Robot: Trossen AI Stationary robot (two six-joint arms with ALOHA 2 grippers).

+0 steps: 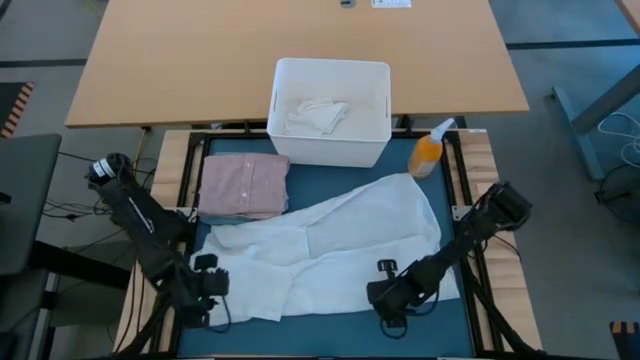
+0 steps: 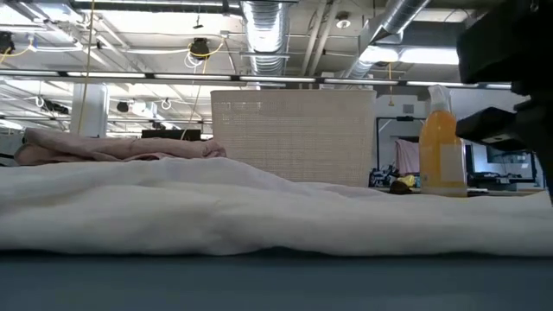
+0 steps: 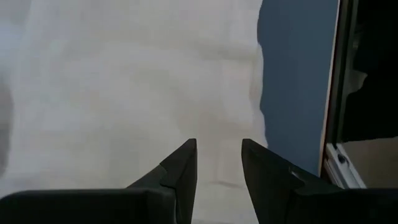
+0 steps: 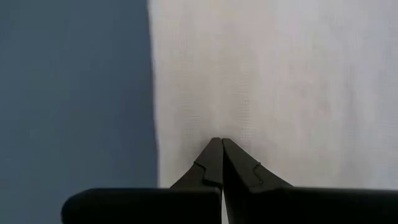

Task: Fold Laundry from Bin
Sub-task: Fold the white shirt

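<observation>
White cloth [image 1: 330, 245] lies spread across the blue mat [image 1: 470, 320], its near edge toward the two arms, with a folded pink shirt [image 1: 244, 185] beside it and one more pale piece still in the white bin [image 1: 330, 150] at the mat's far side. The left gripper [image 1: 212, 283] hovers over the cloth's near left corner with its fingers parted and nothing between them; the right gripper [image 1: 392, 290] sits at the near right edge, fingers closed together, and whether any fabric is pinched between the tips cannot be told. The step in hand looks like taking both near corners for a fold: it would go best if each gripper caught only the top layer right at the hem, lifted evenly, and carried the edge over without dragging the shirt alongside. An orange spray bottle [image 1: 428, 152] stands by the bin's right corner, close enough to be clipped by a wide sweep. Behind the mat runs a pale wooden table [image 1: 200, 60]; the low view shows an open workshop with ceiling ducts [image 2: 268, 26] and strip lights.
</observation>
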